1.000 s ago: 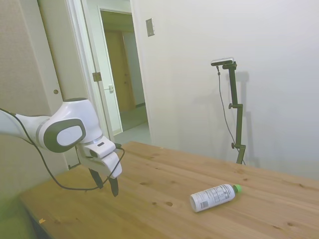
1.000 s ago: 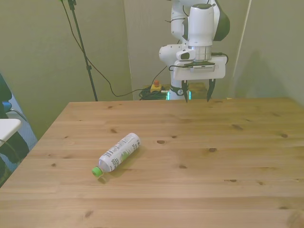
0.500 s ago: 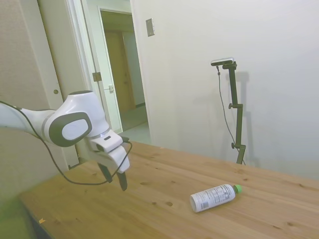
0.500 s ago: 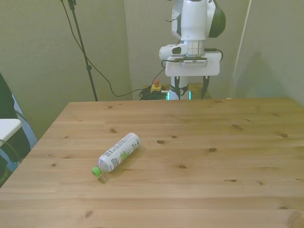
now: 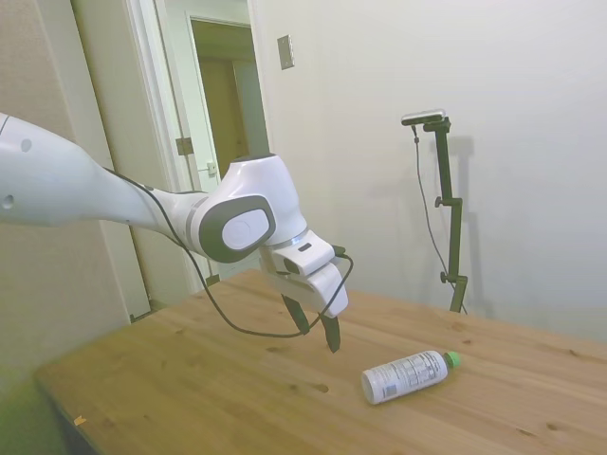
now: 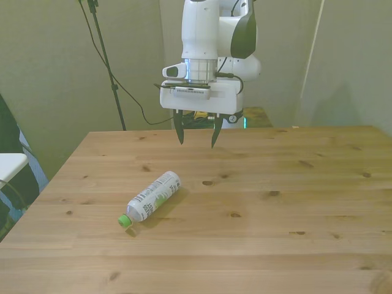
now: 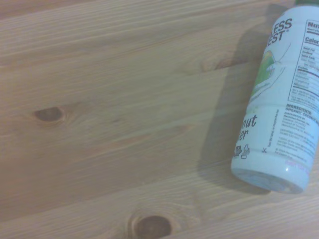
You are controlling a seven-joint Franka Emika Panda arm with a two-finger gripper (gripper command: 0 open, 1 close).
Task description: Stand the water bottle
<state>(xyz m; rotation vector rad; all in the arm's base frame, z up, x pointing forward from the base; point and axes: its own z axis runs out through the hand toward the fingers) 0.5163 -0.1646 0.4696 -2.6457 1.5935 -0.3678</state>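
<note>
The water bottle lies on its side on the wooden table, its green cap pointing toward the near edge at the front view's left. The side view shows the water bottle flat with the cap at its right end. Its white printed label and base fill one edge of the wrist view, where the water bottle rests on the planks. My gripper hangs open and empty above the table, behind the bottle and a little toward the front view's right. From the side, the gripper is left of the bottle, fingers pointing down.
An open doorway lies beyond the table in the side view. A black cable hangs behind the table at the front view's left. Wood knots mark the tabletop.
The arm has swung out from the table's far edge toward the bottle, moving toward the front view's left. The gripper stays open. The bottle has not moved.
</note>
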